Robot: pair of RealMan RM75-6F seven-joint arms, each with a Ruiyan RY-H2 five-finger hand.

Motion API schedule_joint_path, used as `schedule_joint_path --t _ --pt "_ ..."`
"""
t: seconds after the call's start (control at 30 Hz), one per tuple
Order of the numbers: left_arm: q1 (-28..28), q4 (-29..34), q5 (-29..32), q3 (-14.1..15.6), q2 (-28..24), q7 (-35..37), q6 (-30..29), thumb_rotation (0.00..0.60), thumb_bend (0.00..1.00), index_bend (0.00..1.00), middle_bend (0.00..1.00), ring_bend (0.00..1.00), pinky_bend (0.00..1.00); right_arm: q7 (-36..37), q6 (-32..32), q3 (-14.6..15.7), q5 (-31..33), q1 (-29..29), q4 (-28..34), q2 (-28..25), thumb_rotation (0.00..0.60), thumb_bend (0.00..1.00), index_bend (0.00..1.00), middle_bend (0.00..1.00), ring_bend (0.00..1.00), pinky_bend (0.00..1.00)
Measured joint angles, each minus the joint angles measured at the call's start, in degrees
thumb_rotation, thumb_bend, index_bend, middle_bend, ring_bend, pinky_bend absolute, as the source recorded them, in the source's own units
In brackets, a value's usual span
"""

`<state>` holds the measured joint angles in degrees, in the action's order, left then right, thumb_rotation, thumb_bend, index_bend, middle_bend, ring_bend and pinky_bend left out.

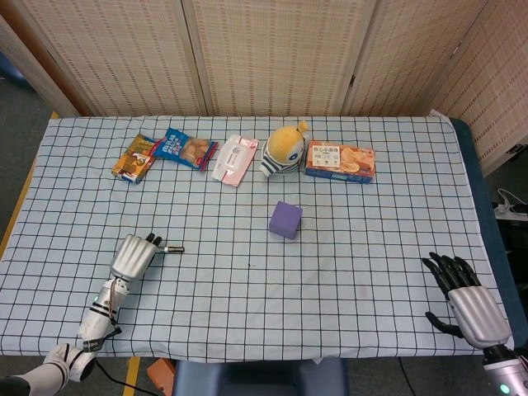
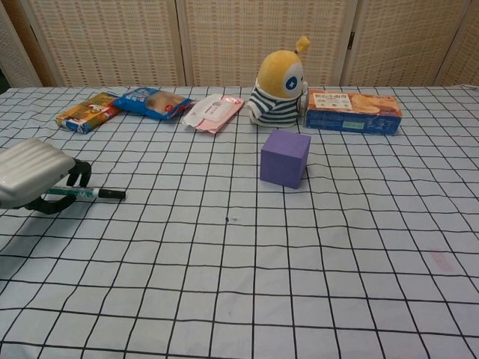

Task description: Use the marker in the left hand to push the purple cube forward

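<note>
Currently my left hand (image 1: 134,255) sits at the bench's (image 1: 371,247) near-left, fingers curled around the marker (image 2: 82,194), tip pointing right toward the purple cube (image 1: 286,219). Cube's well apart from the hand, mid-bench, just in front of the striped plush toy (image 1: 283,150). My right hand (image 1: 469,301) hangs off the near-right edge, fingers spread, holding nothing. Cracker box (image 1: 340,162) print too small to read.

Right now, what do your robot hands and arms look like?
My left robot hand has a shiny silver back and black fingers. Its arm is silver with black bands and a thin black cable. My right robot hand looks the same: silver back, black fingers.
</note>
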<state>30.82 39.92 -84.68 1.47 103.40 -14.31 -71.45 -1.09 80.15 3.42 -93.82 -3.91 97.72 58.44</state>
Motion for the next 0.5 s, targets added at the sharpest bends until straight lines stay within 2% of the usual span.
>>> schedule_joint_path --t 0.13,0.27,0.5 --pt "-0.3 1.6 -0.3 0.1 -0.6 1.0 1.1 0.600 0.48 0.28 0.45 0.93 1.00 0.2 0.5 -0.1 0.1 0.1 0.1 0.0 0.600 0.14 0.00 0.00 0.00 0.00" --pt "-0.2 3.5 -0.8 -0.2 -1.3 0.9 1.2 0.600 0.46 0.16 0.34 0.91 1.00 0.3 0.6 -0.1 0.3 0.2 0.1 -0.1 0.600 0.14 0.00 0.00 0.00 0.00" --pt "-0.4 8.3 -1.3 -0.7 -3.6 0.7 0.5 0.600 0.44 0.11 0.26 0.86 1.00 0.5 1.0 -0.2 0.5 0.4 0.0 -0.3 0.600 0.14 0.00 0.00 0.00 0.00"
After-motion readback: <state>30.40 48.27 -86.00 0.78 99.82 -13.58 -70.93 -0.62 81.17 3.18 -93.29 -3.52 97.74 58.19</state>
